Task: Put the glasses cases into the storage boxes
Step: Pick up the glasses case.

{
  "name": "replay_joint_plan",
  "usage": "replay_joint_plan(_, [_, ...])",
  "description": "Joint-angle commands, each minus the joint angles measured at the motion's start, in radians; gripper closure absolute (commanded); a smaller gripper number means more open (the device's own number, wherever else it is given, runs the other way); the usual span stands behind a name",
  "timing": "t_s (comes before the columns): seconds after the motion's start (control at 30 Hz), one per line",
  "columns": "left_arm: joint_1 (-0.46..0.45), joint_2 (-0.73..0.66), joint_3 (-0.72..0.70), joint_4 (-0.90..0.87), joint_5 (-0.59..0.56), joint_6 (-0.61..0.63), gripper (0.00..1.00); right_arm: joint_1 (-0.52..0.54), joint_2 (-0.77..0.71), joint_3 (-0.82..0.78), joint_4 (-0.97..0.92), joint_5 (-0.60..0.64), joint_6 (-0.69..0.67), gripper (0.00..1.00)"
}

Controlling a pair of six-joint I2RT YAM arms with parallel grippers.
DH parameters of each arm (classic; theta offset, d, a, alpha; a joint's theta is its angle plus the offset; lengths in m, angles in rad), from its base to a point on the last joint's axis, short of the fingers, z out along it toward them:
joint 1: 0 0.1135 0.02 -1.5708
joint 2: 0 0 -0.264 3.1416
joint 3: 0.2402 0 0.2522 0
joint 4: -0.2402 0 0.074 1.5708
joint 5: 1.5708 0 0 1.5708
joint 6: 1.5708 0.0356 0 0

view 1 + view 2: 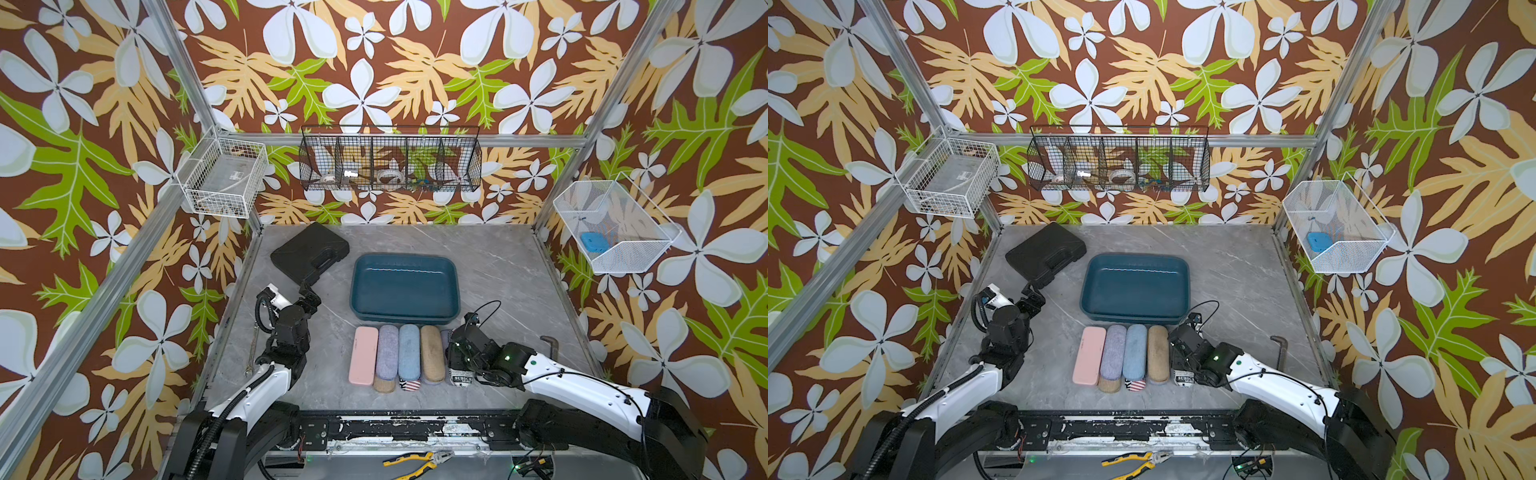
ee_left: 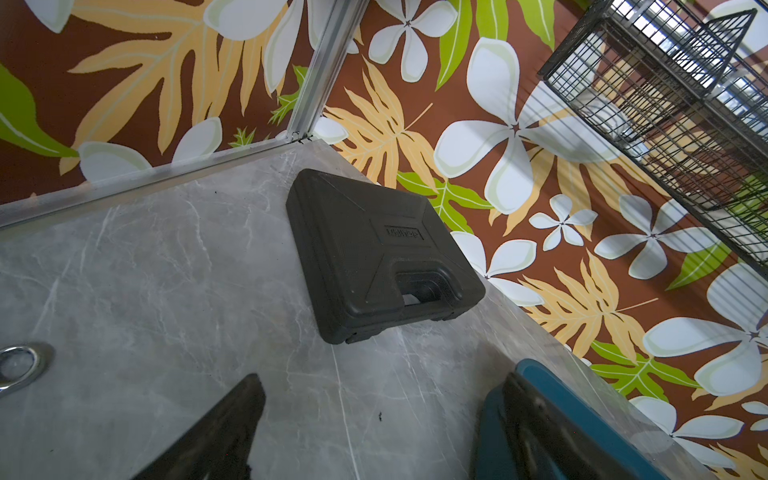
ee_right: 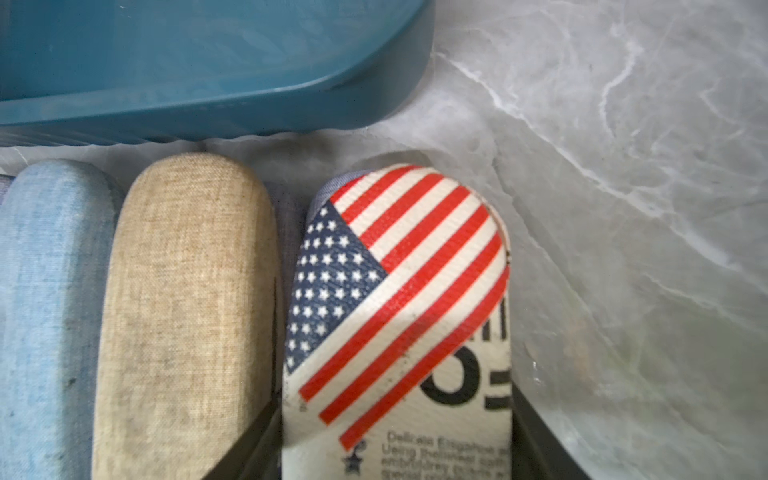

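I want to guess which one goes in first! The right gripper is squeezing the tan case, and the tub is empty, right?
Not the tan case. The right gripper is shut on the flag case next to it, as the right wrist view shows. The tub is empty, as you said.
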Motion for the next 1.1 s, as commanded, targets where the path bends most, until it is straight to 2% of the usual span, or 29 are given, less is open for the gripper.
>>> replay_joint_plan(0.0, [-0.001,0.0,-0.003,0.029,-0.016,-0.006,0.09,0.003,-0.012,0.013,-0.03,0.036,0.006,0.45])
replay_joint_plan(0.23, [-0.001,-0.007,0.001,0.02,-0.017,-0.003,0.09,0.002,-0.057,0.071,-0.11,0.081,-0.014,0.44])
replay_joint_plan(0.57, [-0.001,-0.025,0.003,0.003,-0.015,0.001,0.09,0.003,-0.033,0.287,-0.17,0.168,-0.139,0.44])
replay_joint_plan(0.7, [-0.001,-0.031,0.001,-0.002,-0.013,0.002,0.09,-0.015,0.029,0.349,-0.121,0.201,-0.223,0.43])
replay_joint_plan(0.9, [-0.001,-0.042,0.001,-0.009,-0.007,0.004,0.09,-0.096,0.131,0.394,0.05,0.141,-0.332,0.43])
replay_joint_plan(1.07, [-0.001,-0.056,-0.001,-0.022,-0.003,0.004,0.09,-0.121,0.264,0.477,0.127,0.129,-0.412,0.43])
